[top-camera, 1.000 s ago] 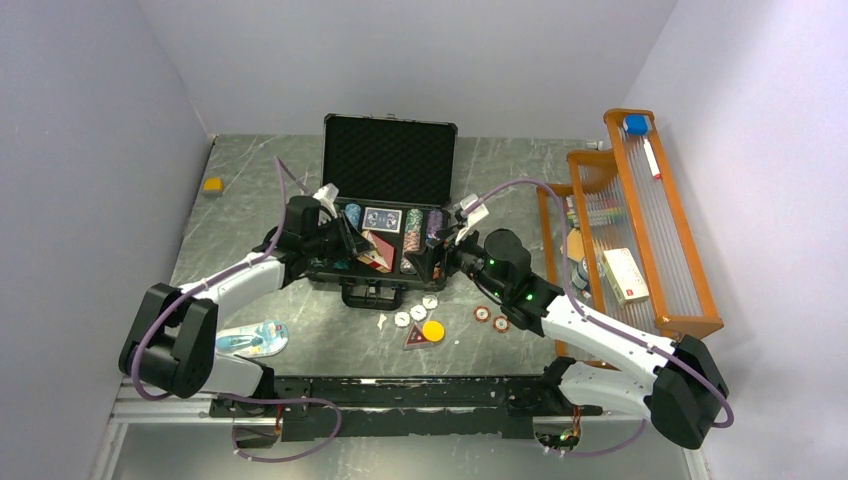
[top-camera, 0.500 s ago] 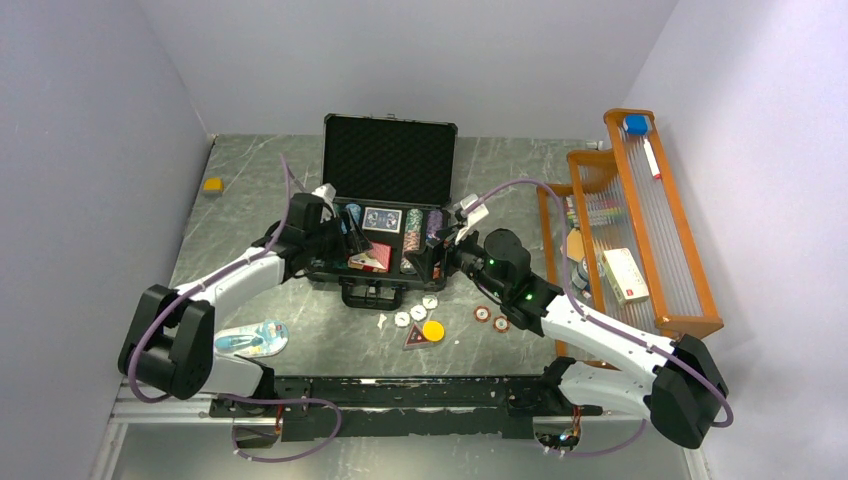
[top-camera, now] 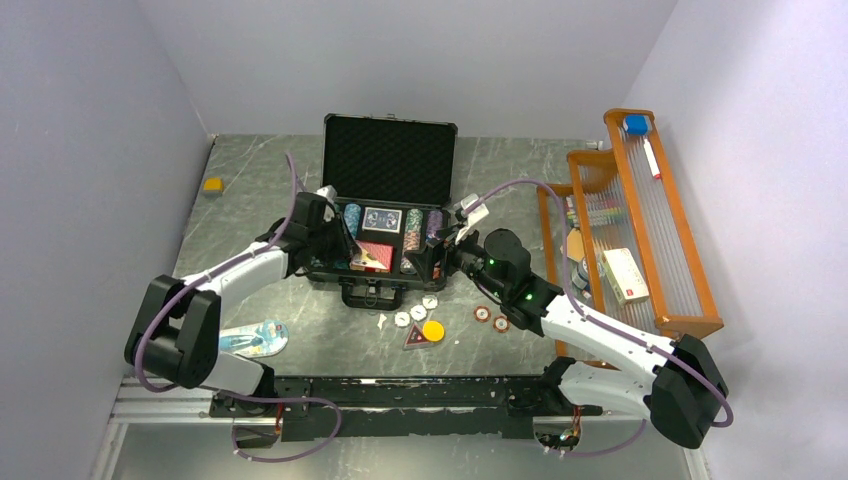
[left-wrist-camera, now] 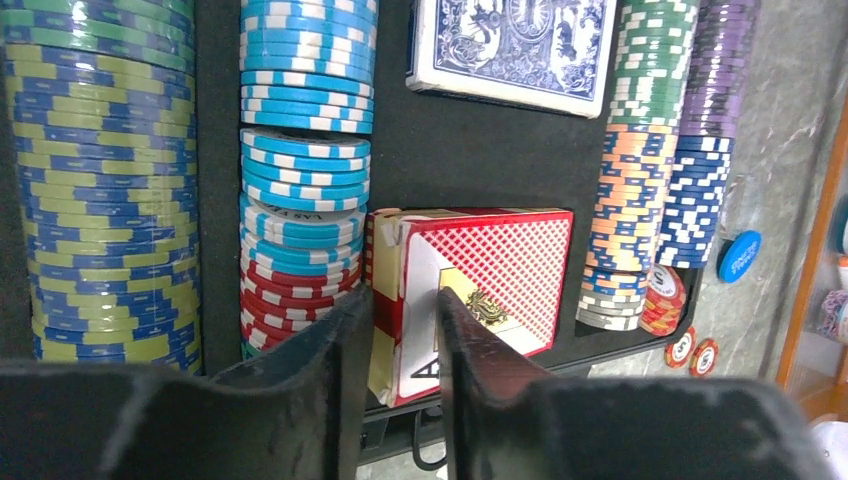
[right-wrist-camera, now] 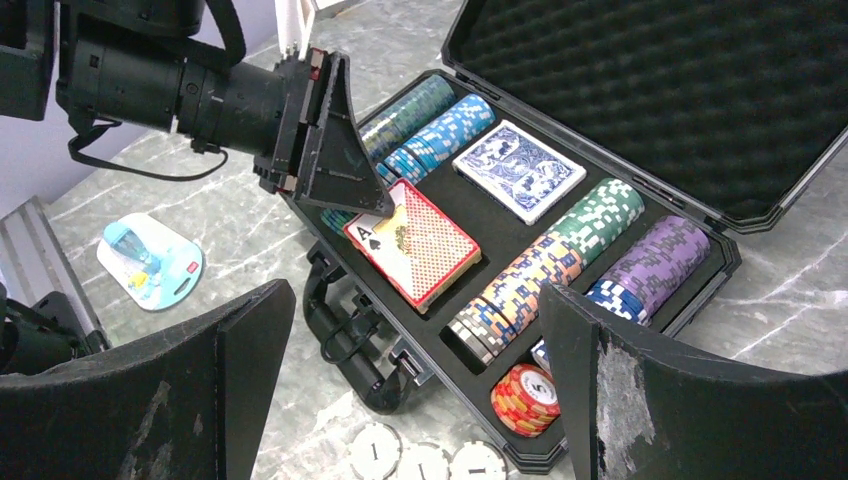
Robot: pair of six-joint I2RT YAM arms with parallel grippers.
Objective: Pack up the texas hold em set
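The black briefcase lies open at table centre, its foam tray holding rows of striped chips and a blue deck. A red deck sits tilted in the near card slot. My left gripper is closed narrowly on the deck's near-left corner; it also shows in the top view. My right gripper is wide open and empty, above the case's near-right corner. White discs, a yellow disc and two orange chips lie on the table in front of the case.
A blue-white blister pack lies near left. An orange wooden rack stands along the right side. A small yellow block sits far left. A blue disc lies right of the case. A red triangular piece lies beside the yellow disc.
My left gripper has lowered the red deck from a raised tilt down into the case's near slot and drawn back slightly left. The right arm has not moved.
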